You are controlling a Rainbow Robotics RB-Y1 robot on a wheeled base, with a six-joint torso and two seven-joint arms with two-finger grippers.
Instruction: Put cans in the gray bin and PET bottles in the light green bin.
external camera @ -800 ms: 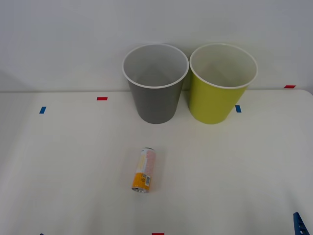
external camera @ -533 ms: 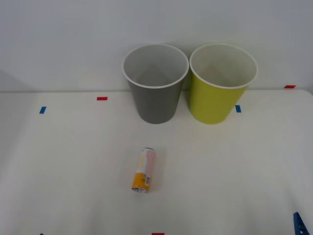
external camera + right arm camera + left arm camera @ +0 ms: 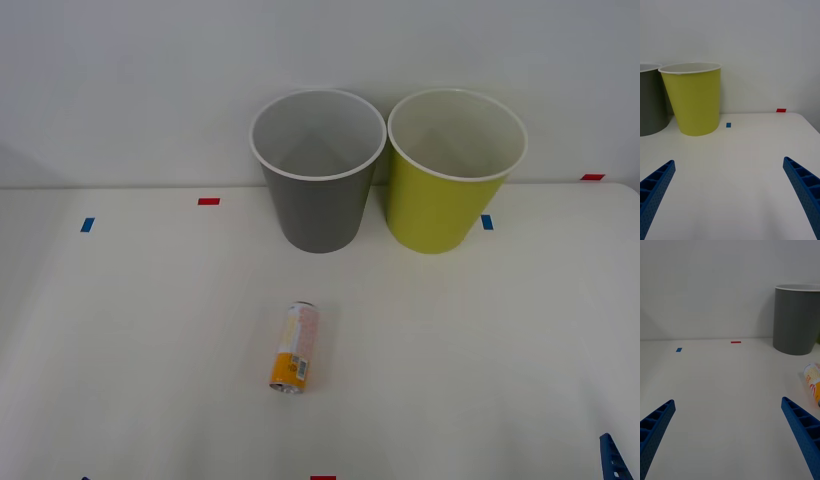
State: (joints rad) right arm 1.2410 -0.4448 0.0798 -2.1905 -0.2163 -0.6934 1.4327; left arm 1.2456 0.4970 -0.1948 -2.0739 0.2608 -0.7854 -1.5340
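A slim can [image 3: 295, 348] with an orange and pale pink label lies on its side on the white table, in front of the gray bin [image 3: 318, 170]. The light green bin [image 3: 455, 170] stands upright just right of the gray one, both against the back wall. My left gripper [image 3: 728, 438] is open and raised over the table's front, with the can [image 3: 813, 382] ahead and off to one side and the gray bin [image 3: 797, 324] beyond. My right gripper [image 3: 730, 198] is open too, facing the light green bin [image 3: 692, 99]. PET bottles are out of view.
Small red tape marks [image 3: 208, 201] and blue tape marks [image 3: 87, 224] dot the table. A white wall rises right behind the bins. The table's right corner [image 3: 625, 190] lies past the green bin. One right finger [image 3: 612, 458] pokes in at the bottom right.
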